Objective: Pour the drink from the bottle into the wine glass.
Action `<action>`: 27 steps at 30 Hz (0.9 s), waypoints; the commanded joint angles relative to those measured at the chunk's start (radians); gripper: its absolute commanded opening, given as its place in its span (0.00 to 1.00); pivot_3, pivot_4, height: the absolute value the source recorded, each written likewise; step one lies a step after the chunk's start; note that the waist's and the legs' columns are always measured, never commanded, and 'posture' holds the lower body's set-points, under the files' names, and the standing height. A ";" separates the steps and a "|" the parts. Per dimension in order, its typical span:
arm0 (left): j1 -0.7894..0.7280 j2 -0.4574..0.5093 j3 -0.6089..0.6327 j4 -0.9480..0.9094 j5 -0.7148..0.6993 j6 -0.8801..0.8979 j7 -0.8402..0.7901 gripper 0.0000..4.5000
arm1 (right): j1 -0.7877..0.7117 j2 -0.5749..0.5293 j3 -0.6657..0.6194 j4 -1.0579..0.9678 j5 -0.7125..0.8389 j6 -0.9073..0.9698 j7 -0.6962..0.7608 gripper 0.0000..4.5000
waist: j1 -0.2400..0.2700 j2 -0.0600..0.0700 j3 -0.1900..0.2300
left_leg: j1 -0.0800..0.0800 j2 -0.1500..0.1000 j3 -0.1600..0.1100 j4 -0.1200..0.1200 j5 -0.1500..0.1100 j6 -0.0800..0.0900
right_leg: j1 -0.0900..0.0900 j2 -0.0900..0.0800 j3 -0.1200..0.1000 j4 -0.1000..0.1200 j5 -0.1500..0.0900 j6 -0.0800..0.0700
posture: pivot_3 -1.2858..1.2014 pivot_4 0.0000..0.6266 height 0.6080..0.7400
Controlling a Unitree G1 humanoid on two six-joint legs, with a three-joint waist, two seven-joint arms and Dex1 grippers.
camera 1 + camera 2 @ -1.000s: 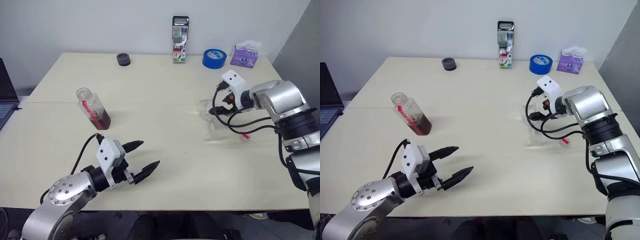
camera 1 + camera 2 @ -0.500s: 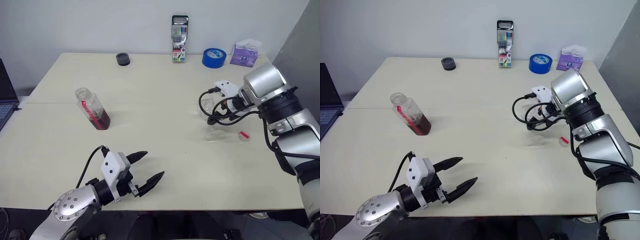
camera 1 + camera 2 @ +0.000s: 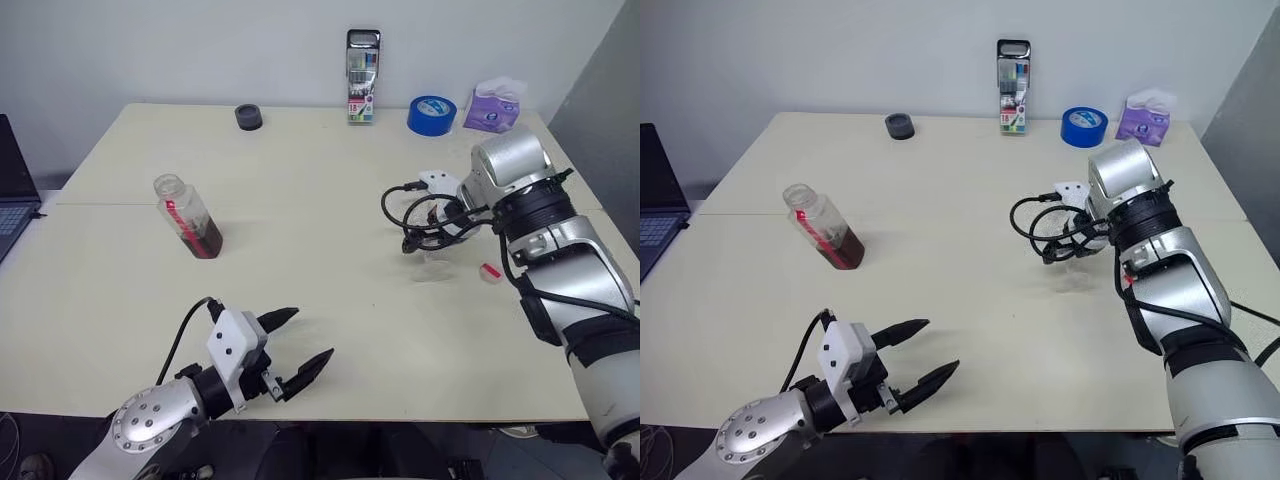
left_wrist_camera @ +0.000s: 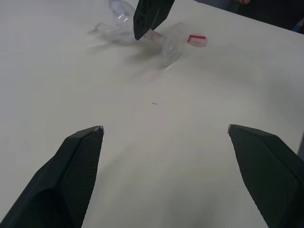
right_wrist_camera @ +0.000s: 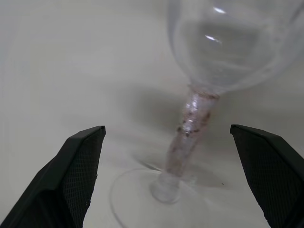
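Hovering wide open and empty around the wine glass (image 5: 199, 95) stem at right of frame, the right end effector (image 5: 168, 137) is about to grasp it, while the bottle (image 3: 188, 217) is sitting far left on the worktop (image 3: 320, 260).

uncapped bottle (image 3: 187, 216) upright, wine glass (image 5: 199, 90) on its side

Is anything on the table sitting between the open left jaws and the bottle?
Nothing visible. Bare table lies between the left gripper and the bottle; the wine glass lies far off by the right gripper.
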 commanded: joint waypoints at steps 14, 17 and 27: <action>-0.007 0.020 0.013 -0.052 -0.013 0.000 0.000 0.99 | 0.073 0.088 -0.158 0.073 -0.068 -0.130 -0.144 1.00 | -0.003 0.000 0.000 | -0.001 0.000 0.000 0.000 0.000 0.000 | 0.000 0.001 0.000 0.000 0.000 0.000 | 0.52 0.24 1.00; -0.012 0.020 0.008 -0.053 -0.014 0.004 -0.001 0.99 | 0.077 0.096 -0.142 0.096 -0.072 -0.165 -0.131 1.00 | -0.003 0.000 -0.001 | 0.000 0.000 0.000 0.000 0.000 0.000 | 0.000 0.001 0.000 0.000 0.000 0.000 | 0.52 0.24 1.00; 0.001 0.027 0.010 -0.063 -0.016 0.008 -0.005 1.00 | 0.068 0.108 -0.121 0.141 -0.101 -0.214 -0.088 0.40 | -0.008 0.000 -0.001 | 0.006 0.001 0.001 0.000 0.000 0.000 | 0.005 0.001 0.001 0.000 0.000 0.000 | 0.52 0.24 1.00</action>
